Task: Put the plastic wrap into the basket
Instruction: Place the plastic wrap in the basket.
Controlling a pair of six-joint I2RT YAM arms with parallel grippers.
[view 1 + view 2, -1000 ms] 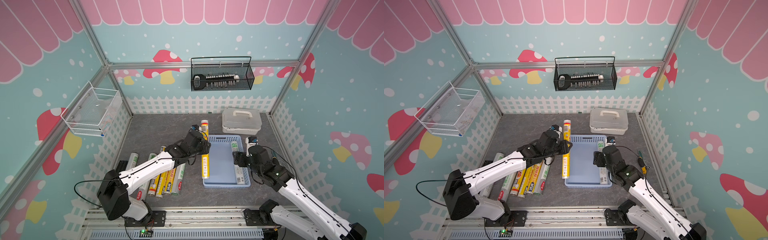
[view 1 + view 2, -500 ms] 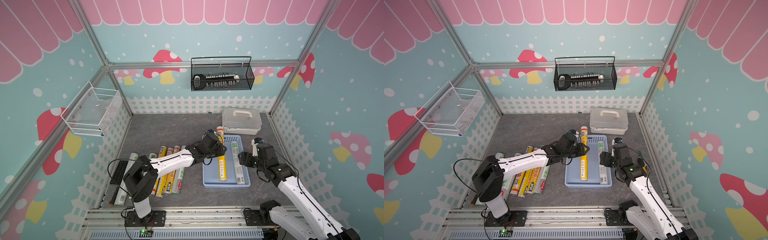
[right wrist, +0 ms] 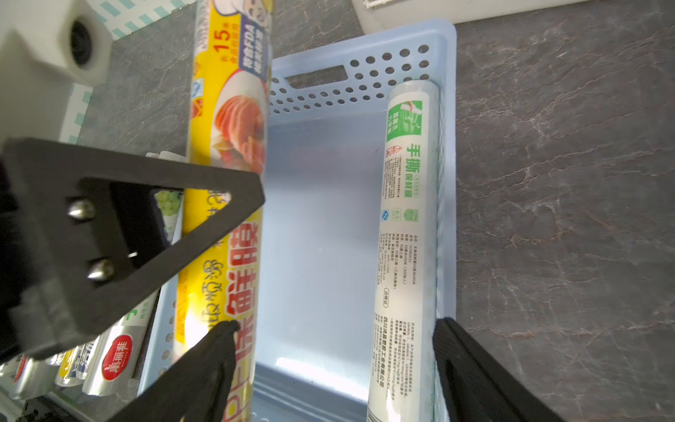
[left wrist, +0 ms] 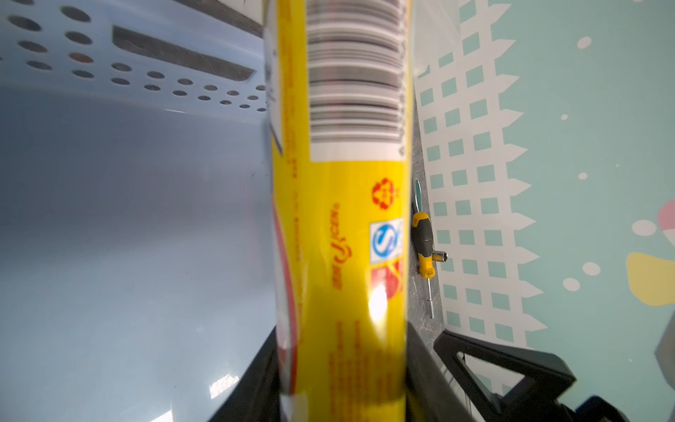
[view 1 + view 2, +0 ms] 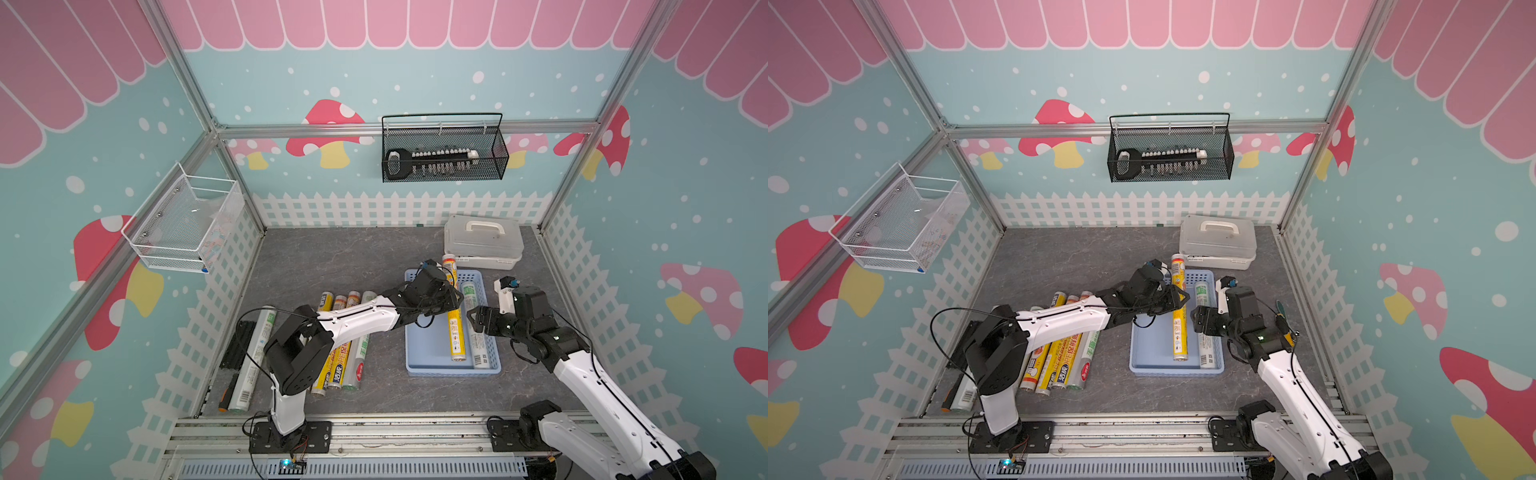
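Left claw (image 5: 453, 301) clamped on yellow roll (image 5: 456, 332) over basket (image 5: 428, 349), arm outstretched; right claw (image 3: 336, 329) apart nearby.

Black wire basket (image 5: 492, 168) hangs on back wall (image 5: 374, 83) (tool (image 5: 432, 160) inside); white lidded box (image 5: 457, 239) sits on tabletop (image 5: 332, 257).

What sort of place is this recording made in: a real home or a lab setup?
Most likely a staged robot test cell, not a home: an aluminium frame post holds printed mushroom wall panels, and the left arm and right arm are bolted to a front rail.
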